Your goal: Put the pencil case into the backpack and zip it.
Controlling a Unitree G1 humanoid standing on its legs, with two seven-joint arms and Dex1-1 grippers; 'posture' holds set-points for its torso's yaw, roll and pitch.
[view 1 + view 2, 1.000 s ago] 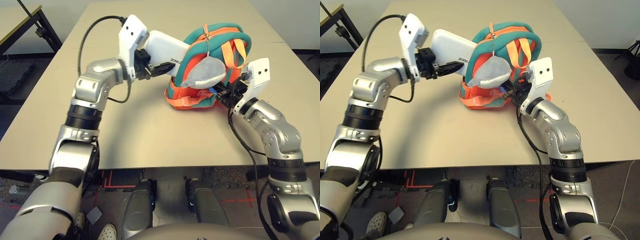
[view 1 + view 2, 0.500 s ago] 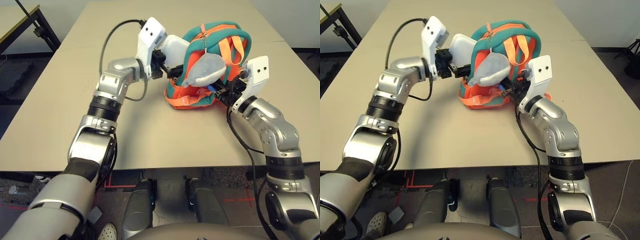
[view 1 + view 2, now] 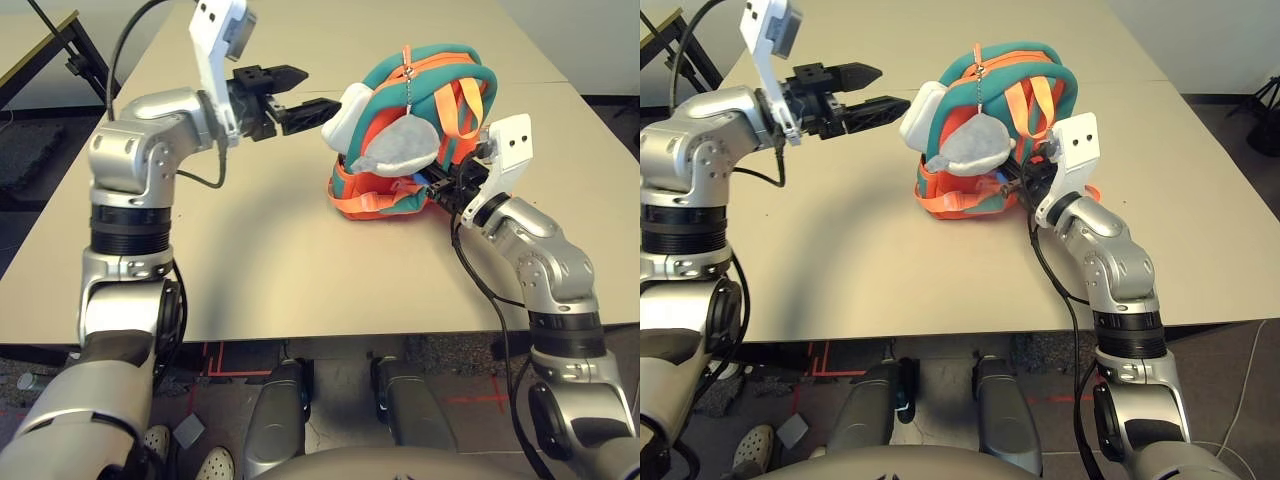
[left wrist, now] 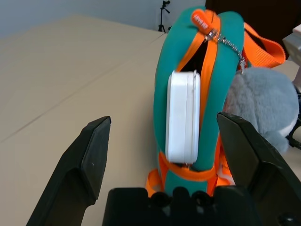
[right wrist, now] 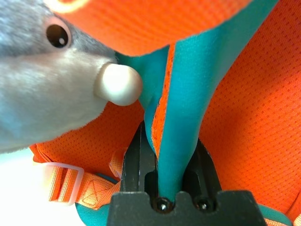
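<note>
With my left hand point(image 3: 322, 90) empty and wide open at the upper left of the frame, I face the white case point(image 3: 347, 118), its rounded end jutting from the side of the orange-and-teal backpack point(image 3: 443, 76), upper right of center. My right hand point(image 5: 172, 136) grips a fold of the bag's teal trim, bracing it on the table point(image 3: 270, 260).

The step, as I judge it, is to drive the case home. A push on the middle of its exposed end, straight along the slot, should serve best; a shove off center could twist it against the trim or tip the bag. I would close my left fingers first – a blunt end pushes better than two spread tips – and hold firm on the right against the thrust. The zipper pull point(image 4: 201, 20) lies at the top of the opening and must wait: closing now would likely jam on the case.

A gray plush shark point(image 3: 408, 143) hangs by a chain point(image 4: 230, 44) across the bag's front, between my hands, close enough to foul a careless finger. The orange handle point(image 3: 450, 112) loops beyond it. On the floor, at the bottom of the frame, sits a pale perforated shoe point(image 3: 215, 465).
</note>
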